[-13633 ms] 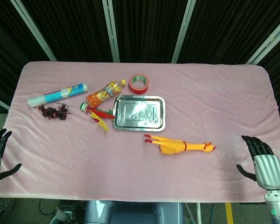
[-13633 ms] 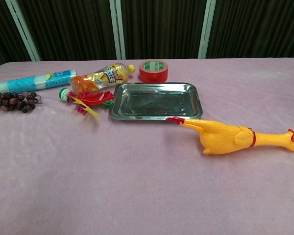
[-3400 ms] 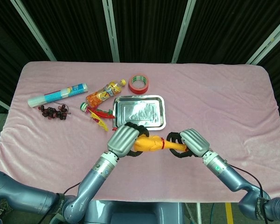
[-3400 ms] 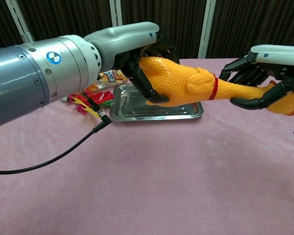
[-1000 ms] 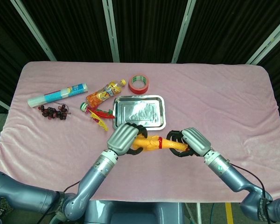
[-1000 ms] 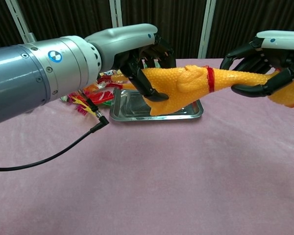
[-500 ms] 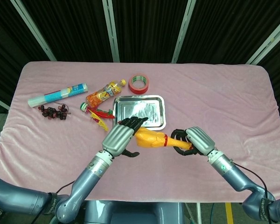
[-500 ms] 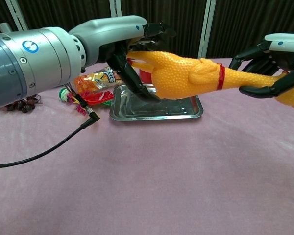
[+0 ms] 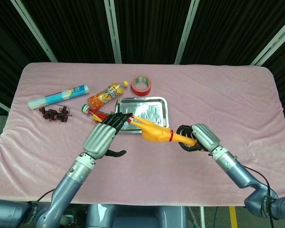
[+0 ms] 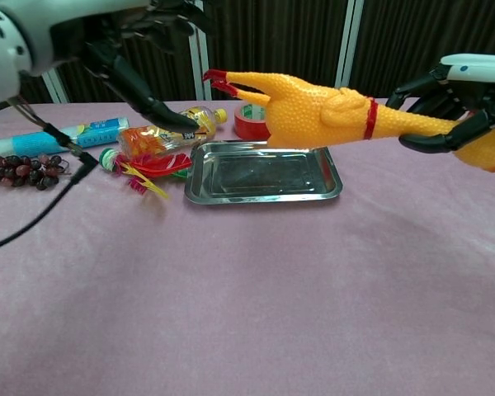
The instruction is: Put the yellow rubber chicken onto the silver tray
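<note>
The yellow rubber chicken (image 9: 154,131) (image 10: 313,110) hangs in the air, its red feet pointing left above the tray's left part. My right hand (image 9: 197,137) (image 10: 458,106) grips its neck near the head. The silver tray (image 9: 157,105) (image 10: 330,187) lies bare on the pink cloth just beyond and below the chicken. My left hand (image 9: 103,137) (image 10: 136,62) is off the chicken, fingers spread, holding nothing, to the left of the chicken's feet.
Left of the tray lie an orange drink bottle (image 9: 106,95), a red and yellow toy (image 9: 99,117), dark grapes (image 9: 54,114) and a blue-white tube (image 9: 58,96). A red tape roll (image 9: 142,85) sits behind the tray. A black cable (image 10: 33,219) trails from the left arm.
My left hand has let go of the chicken's body and drawn back to the left, fingers spread. The chicken, now held only by the right hand, has swung over the tray.
</note>
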`<state>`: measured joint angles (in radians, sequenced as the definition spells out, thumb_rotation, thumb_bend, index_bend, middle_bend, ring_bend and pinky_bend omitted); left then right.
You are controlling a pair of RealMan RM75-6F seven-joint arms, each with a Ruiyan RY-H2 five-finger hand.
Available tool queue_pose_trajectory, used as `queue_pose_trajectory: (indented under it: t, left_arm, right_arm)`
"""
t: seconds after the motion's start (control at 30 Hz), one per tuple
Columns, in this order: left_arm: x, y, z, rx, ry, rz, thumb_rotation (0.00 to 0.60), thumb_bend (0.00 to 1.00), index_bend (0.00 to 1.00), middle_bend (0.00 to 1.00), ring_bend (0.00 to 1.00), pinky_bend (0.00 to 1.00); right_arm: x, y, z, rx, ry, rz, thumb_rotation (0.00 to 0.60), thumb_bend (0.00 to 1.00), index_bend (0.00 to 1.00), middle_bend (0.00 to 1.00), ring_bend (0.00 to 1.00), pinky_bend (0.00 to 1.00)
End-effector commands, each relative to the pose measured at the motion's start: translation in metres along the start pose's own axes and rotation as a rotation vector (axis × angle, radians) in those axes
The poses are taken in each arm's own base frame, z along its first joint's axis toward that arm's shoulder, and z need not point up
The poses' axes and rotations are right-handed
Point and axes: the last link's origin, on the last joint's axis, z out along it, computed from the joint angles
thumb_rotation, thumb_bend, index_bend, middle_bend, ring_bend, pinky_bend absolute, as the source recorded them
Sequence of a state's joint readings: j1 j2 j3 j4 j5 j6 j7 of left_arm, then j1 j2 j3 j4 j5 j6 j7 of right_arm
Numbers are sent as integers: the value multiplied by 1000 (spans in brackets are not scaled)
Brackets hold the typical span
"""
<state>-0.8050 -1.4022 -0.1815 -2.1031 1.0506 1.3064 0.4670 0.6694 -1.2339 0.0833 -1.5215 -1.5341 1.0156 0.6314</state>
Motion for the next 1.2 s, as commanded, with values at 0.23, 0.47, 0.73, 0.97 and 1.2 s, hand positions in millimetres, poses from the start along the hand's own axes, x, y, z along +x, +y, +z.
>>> queue_pose_trajectory:
  t: [0.23,0.47,0.73,0.97,1.2]
  left_arm:
    - [23,-32,-43,44,53,12,600,44,42,105,69,140]
    - [25,-48,-66,80,69,12,600,44,54,107,69,140]
    - [23,-71,-95,148,74,7,600,44,71,108,69,140]
    - [19,-81,-99,185,64,-14,600,44,59,106,69,140]
    - [15,-88,-101,219,48,-29,600,44,50,102,69,140]
  right_arm:
    - [2,-7,37,-7,-23,-15,600,731,1000,767,726,786]
    - [0,-10,69,-35,-54,-46,600,731,1000,767,726,786]
    - [-7,-7,114,-98,-80,-112,600,731,1000,767,726,786]
    - [-14,0,133,-145,-89,-138,600,731,1000,767,726,786]
    - [-16,9,142,-179,-86,-155,600,731,1000,767,713,783]
